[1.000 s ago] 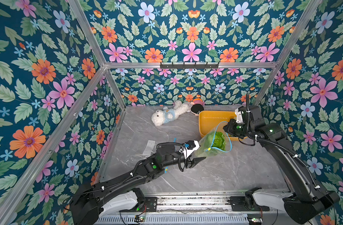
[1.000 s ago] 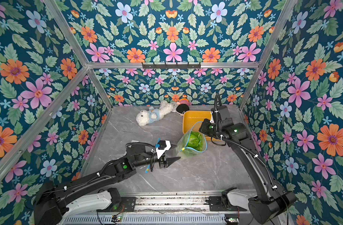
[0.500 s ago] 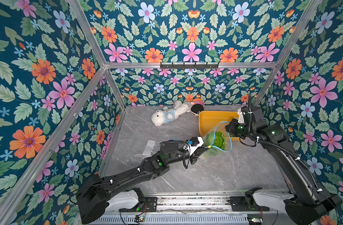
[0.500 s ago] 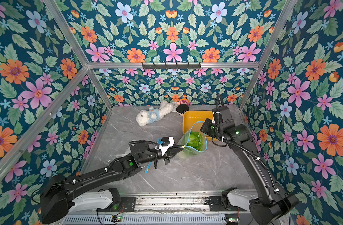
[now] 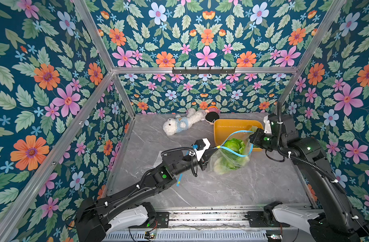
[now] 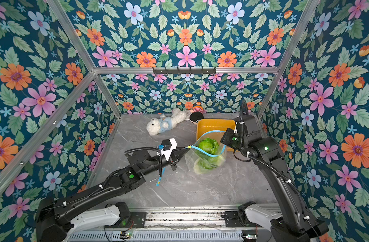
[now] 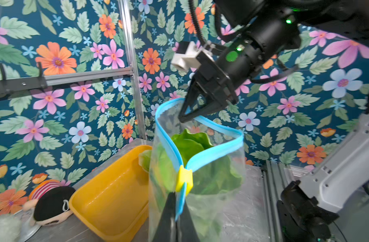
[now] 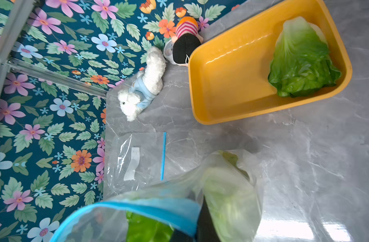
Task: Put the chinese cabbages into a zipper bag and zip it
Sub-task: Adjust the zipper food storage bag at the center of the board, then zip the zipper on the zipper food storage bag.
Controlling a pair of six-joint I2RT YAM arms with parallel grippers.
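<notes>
1. Second bag. A flat, clear plastic spare bag (image 8: 135,159) with a blue strip lies on the grey marble-pattern tabletop (image 5: 221,188), at 9 o'clock from the left arm's wrist in a top view.

2. Left gripper (image 5: 216,147) (image 6: 186,147) (image 7: 176,196). The jaws are pressed together on the near-left corner of the clear plastic zipper bag (image 5: 231,161) (image 6: 206,161) (image 7: 217,188), clamping its blue zip strip. The small yellow slider (image 7: 184,178) sits just beyond the fingertips, touching them or nearly so.

3. Bag position. In both top views the zipper bag lies at 3 o'clock from the left gripper. It hangs between the two grippers, and its blue-rimmed mouth is pulled open into a loop.

4. Contents. Two chinese cabbages (image 5: 233,146) (image 6: 207,145) (image 7: 187,146) with crinkly green leaves sit inside the zipper bag, below the rim.

5. Right gripper (image 5: 251,137) (image 6: 223,138) (image 7: 182,119). The jaws are closed on the far-right side of the rim, at 2 o'clock from the bag's centre.

6. Tray. A yellow rectangular plastic tray (image 5: 227,125) (image 8: 231,83) stands at 12 o'clock from the zipper bag. A third chinese cabbage (image 8: 300,60) lies in its right end, apart from both grippers.

7. Other items. A white plush dog in a blue top (image 5: 179,125) and a black-haired doll (image 5: 211,117) lie at 10 o'clock from the tray.
</notes>
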